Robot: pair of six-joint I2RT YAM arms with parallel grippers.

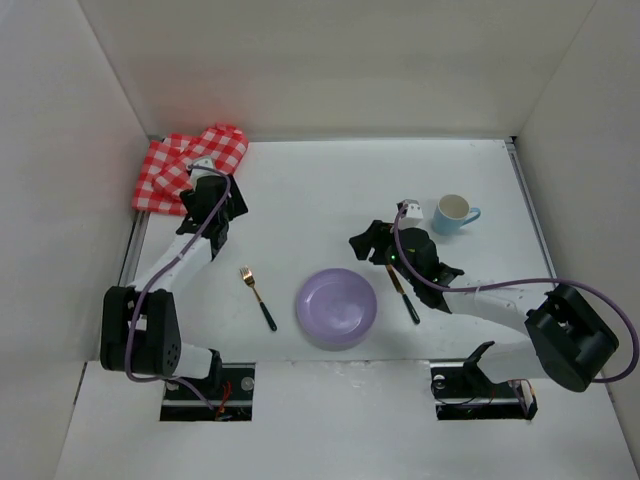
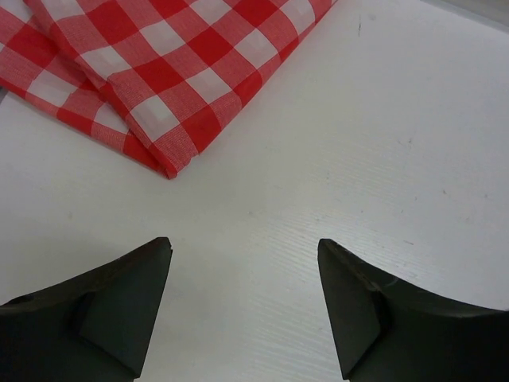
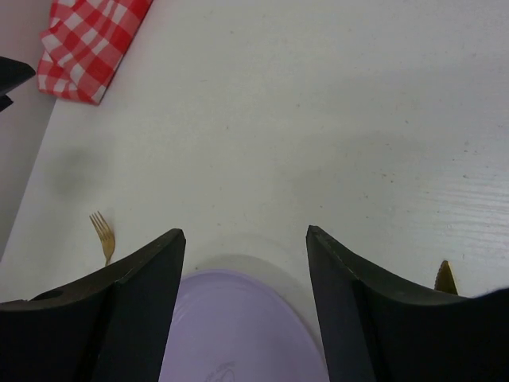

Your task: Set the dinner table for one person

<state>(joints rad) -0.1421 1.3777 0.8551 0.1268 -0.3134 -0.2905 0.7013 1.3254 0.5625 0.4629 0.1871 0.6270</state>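
Matte-white dinner table [image 2: 382, 119] lies directly beneath the left gripper [image 2: 242, 247], its fingers wide and empty. Just ahead, to their left, sits the checked cloth [image 2: 159, 72]; advancing to straddle its folded corner should serve best. The right gripper [image 3: 245, 232] is spread and empty too.

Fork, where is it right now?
Top view: the fork lies on the white table just left of the purple plate, not touching it.

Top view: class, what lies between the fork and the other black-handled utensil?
The purple plate lies between the fork and the other utensil, touching neither, on the white table. The top view shows this plainly.
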